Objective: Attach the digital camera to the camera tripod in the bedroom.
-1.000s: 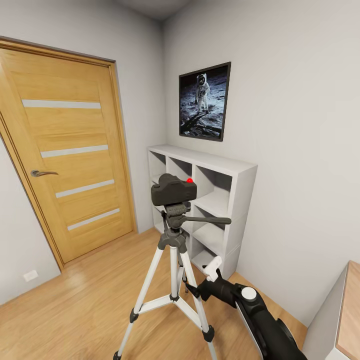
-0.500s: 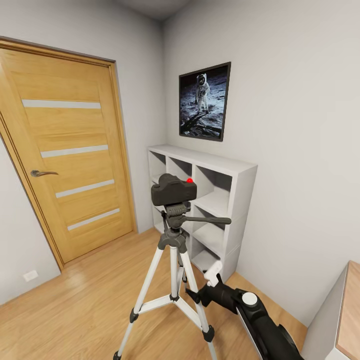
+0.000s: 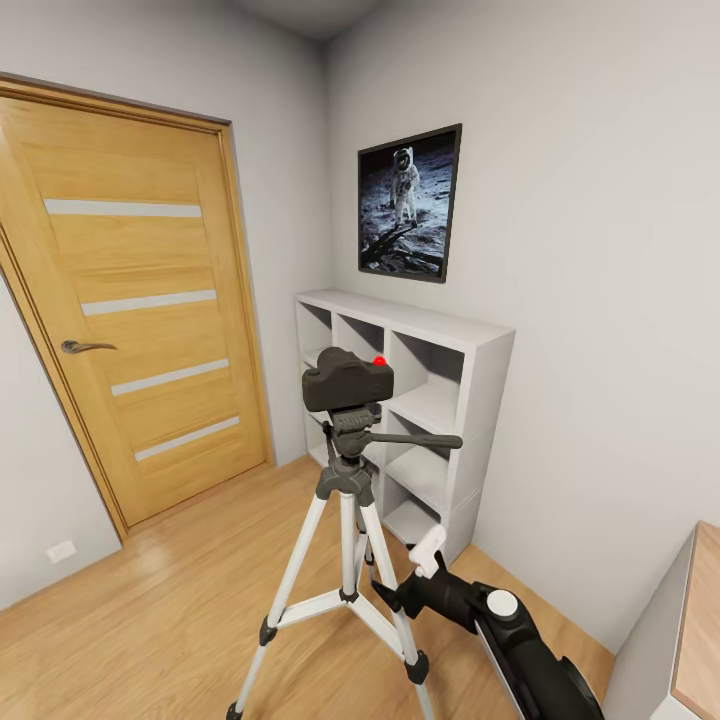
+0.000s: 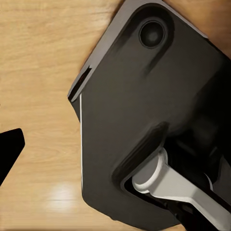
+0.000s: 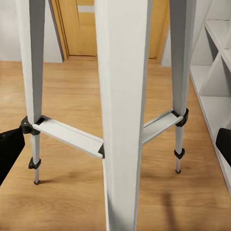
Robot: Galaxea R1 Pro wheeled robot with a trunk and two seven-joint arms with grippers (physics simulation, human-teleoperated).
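Head view — the digital camera (image 3: 347, 380) sat on the head of the camera tripod (image 3: 345, 520), which stood before the white shelving (image 3: 440, 400) in the bedroom. The right gripper (image 3: 415, 572) hung low beside the tripod legs, apart from them and holding nothing.

Left wrist view — the robot's dark base (image 4: 159, 115) over the wood floor (image 4: 38, 72); jaw state could not be told.

Right wrist view — tripod legs close ahead, dark fingertips (image 5: 9, 149) spread wide at either edge.

Judgement: the mounting looked done; the next move called for drawing the arm clear without knocking a leg.

cam (image 3: 347, 380) matte blk, red dot | tripod (image 3: 345, 560) silver-wht legs, blk collars | door (image 3: 130, 300) oak, wht stripes
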